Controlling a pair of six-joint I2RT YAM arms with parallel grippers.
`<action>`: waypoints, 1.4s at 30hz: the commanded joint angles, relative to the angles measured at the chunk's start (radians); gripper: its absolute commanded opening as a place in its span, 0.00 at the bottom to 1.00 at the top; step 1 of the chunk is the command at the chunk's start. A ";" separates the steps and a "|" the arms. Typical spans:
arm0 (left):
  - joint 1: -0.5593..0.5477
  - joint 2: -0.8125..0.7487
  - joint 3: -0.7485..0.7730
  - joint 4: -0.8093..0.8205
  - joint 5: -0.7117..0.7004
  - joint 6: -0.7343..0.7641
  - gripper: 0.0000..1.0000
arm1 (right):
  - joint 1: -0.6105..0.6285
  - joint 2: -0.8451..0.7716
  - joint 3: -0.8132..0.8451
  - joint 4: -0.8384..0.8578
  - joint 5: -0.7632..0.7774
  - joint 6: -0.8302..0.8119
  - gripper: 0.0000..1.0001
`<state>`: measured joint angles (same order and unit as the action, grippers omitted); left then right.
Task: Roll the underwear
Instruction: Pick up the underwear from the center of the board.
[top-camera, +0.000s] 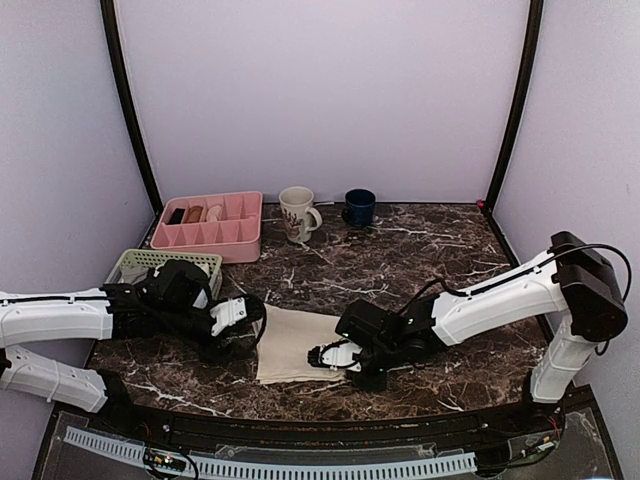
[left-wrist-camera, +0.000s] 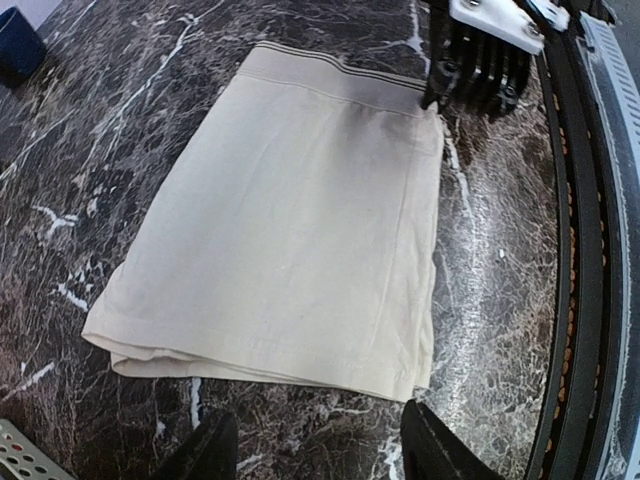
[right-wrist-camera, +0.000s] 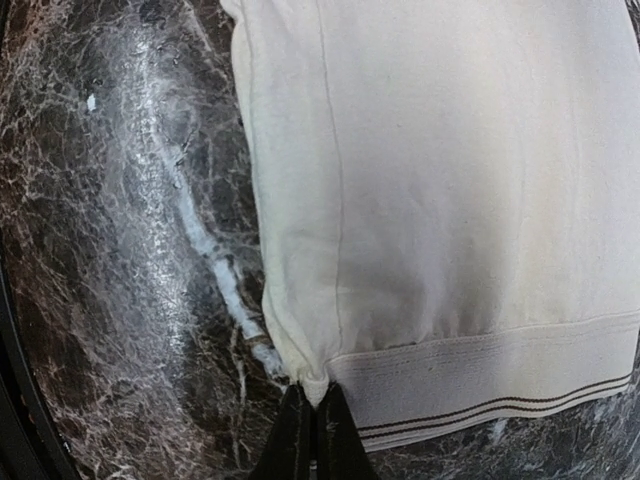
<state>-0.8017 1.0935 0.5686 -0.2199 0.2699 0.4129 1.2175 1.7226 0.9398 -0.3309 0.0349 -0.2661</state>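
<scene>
Place: the underwear (top-camera: 293, 345) lies flat on the table (top-camera: 420, 270), near the front edge, between the two grippers.
Shape: a folded rectangle; at the hem end the edges show more than one layer, one on the other.
Fabric: thin, pale cream, smooth, with only a few soft creases.
Waistband (right-wrist-camera: 480, 380): ribbed and thicker than the rest, with thin dark lines along its edge.
Table surface: dark marble pattern, shiny, and it looks smooth.
Right gripper (right-wrist-camera: 312, 440): the fingers are pressed together and pinch the waistband corner nearest the front edge.
Left gripper (left-wrist-camera: 320, 455): the fingers are spread with nothing between them, just beside the hem end; I see no contact with the fabric.
Handling: I judge it light, soft and limp. It will not keep a form alone, and it may slide on the shiny table or let its layers shift.
Where to hold: probably the waistband corners, because the thicker band gives a firmer pinch. Holding both corners of one end should help the roll start straight.
</scene>
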 joint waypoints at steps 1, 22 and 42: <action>-0.061 -0.017 -0.033 -0.011 0.034 0.096 0.56 | 0.009 0.033 0.002 -0.054 0.015 0.019 0.00; -0.231 0.303 -0.021 0.116 -0.108 0.172 0.37 | 0.007 -0.001 0.008 -0.053 -0.015 0.031 0.00; -0.238 0.180 0.087 -0.142 0.036 0.127 0.00 | 0.013 -0.121 0.034 -0.210 -0.227 0.104 0.00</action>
<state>-1.0370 1.3293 0.6033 -0.2394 0.2321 0.5610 1.2186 1.6535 0.9535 -0.4629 -0.0978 -0.1963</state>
